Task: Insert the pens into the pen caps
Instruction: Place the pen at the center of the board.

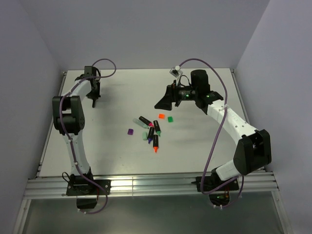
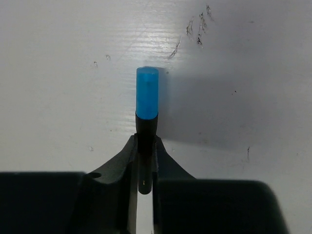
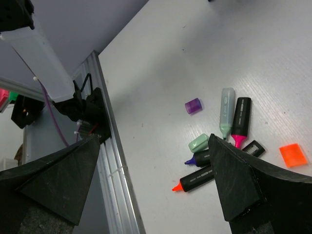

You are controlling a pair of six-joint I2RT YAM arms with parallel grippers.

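Gently, the left hand (image 2: 145, 146), clenched on the blue-capped pen (image 2: 146, 97) at the far left of the table (image 2: 58, 73), should lay it flat before letting go, while the right hand (image 3: 155, 141) hangs spread wide near the loose pens (image 3: 241, 114).
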